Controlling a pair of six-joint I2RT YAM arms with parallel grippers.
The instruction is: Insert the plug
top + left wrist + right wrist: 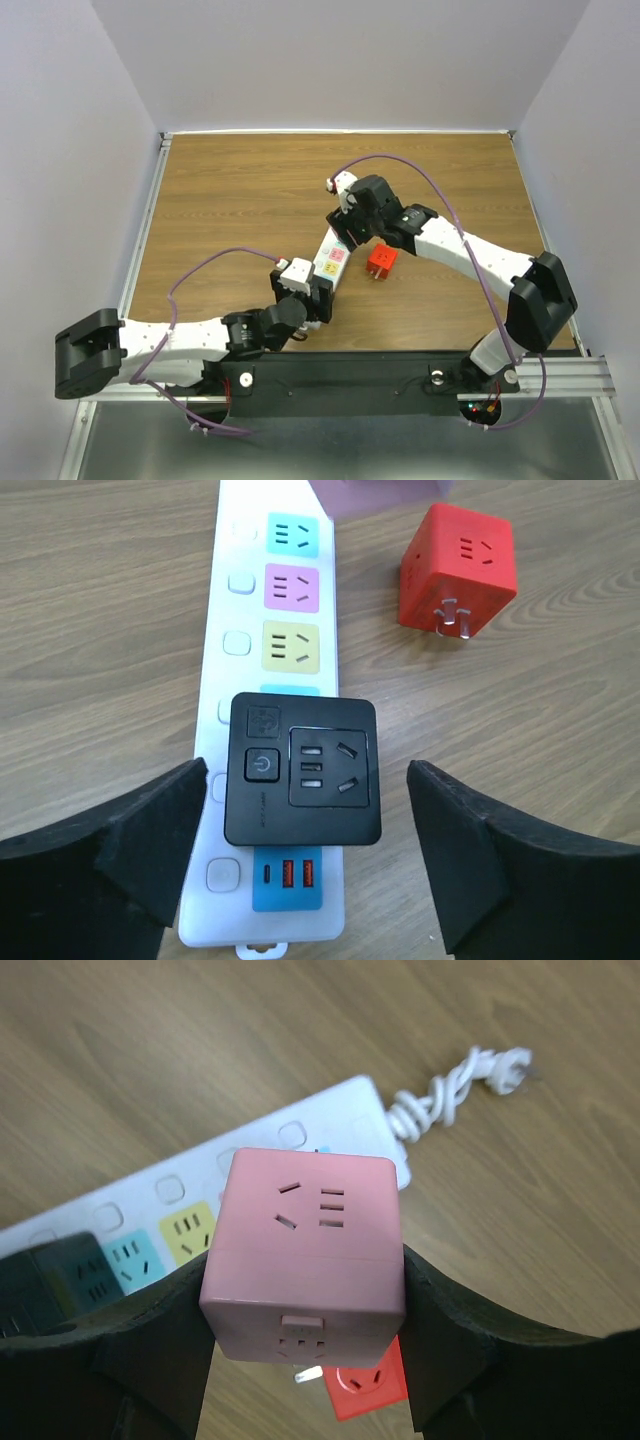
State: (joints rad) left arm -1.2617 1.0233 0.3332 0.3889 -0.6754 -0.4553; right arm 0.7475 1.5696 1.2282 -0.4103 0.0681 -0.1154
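Note:
A white power strip with coloured sockets lies on the wooden table. A black square adapter sits on the strip near its USB end. My left gripper stands open around it, both fingers clear of its sides. My right gripper is shut on a pink cube plug and holds it in the air above the strip's far end. A metal prong shows under the cube. In the top view the right gripper hangs over the strip and the left gripper is at its near end.
A red cube adapter lies on its side just right of the strip, prongs showing. The strip's coiled white cord and plug lie at its far end. Walls enclose the table on three sides.

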